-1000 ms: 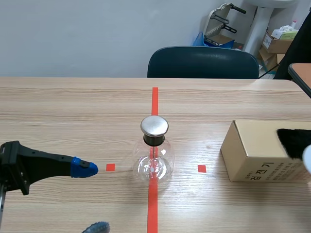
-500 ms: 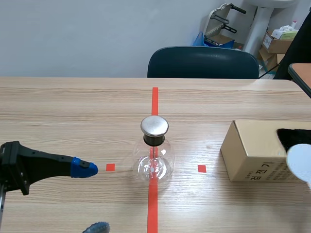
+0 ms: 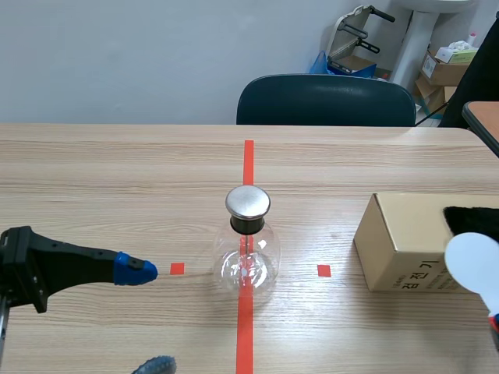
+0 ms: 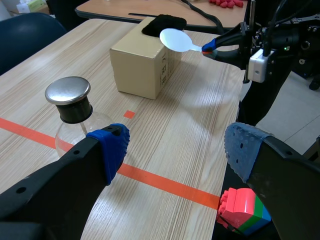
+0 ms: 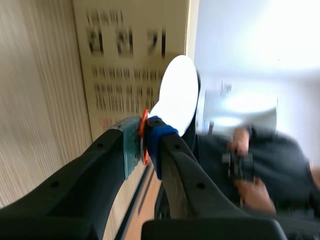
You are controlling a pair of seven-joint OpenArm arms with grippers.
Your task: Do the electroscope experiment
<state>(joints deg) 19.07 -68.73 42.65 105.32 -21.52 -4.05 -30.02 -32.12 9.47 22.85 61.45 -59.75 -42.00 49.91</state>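
The electroscope (image 3: 248,249) stands upright in the middle of the surface (image 3: 117,179), on the red tape line. It is a round flask of clear glass with a dark neck and a flat metal cap (image 3: 248,202) on top.

The glass looks thin, smooth and easy to break, and I think it is also light, so a push from the side could slide it or tip it over. If it must be held, the dark neck under the cap seems a safer place than the round belly. For the experiment it probably needs no grasp, only a soft approach to the cap.

The right tool (image 5: 144,140) is pressed together on the thin stem of a white paddle (image 3: 474,263). The round blade is free and stands in front of the cardboard box (image 3: 405,241), which carries a black cloth (image 4: 165,24) on its top. The paddle looks like stiff, light plastic. The hold is at the far end of the stem, so I judge the blade could turn between the pads if it is rubbed hard on the cloth.

The left tool (image 4: 177,147) is spread wide and holds nothing. It is well above the surface, roughly at the height of the cap, beside the flask but not touching it.
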